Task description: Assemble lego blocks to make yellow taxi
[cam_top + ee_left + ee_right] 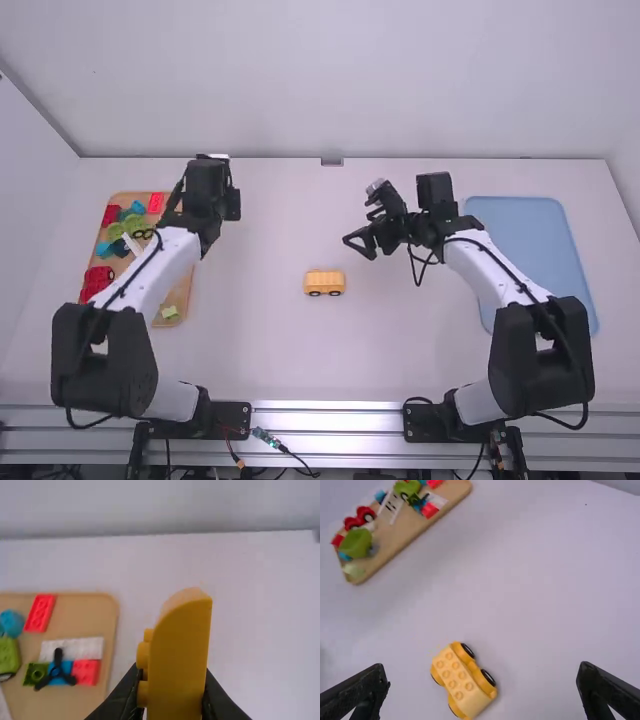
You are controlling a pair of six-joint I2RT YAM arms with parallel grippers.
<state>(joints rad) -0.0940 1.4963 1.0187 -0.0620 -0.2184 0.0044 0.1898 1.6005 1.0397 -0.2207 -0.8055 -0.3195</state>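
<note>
Gently, my left gripper (171,676) pinching the yellow block (183,642), I'd square it over the wheeled base (324,282) at four o'clock.

White table (270,350), tan tray (92,615), blue tray (530,240), yellow chassis (324,280)

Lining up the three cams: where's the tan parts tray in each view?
High view: tan tray at the picture's left, partly behind the left arm.
Left wrist view: along the left side, cut off by the picture's left edge.
Right wrist view: upper left, running out through the top edge.
Shared landmark: red brick on the tray, beside a teal piece; in the right wrist view the top edge crops it.
</note>
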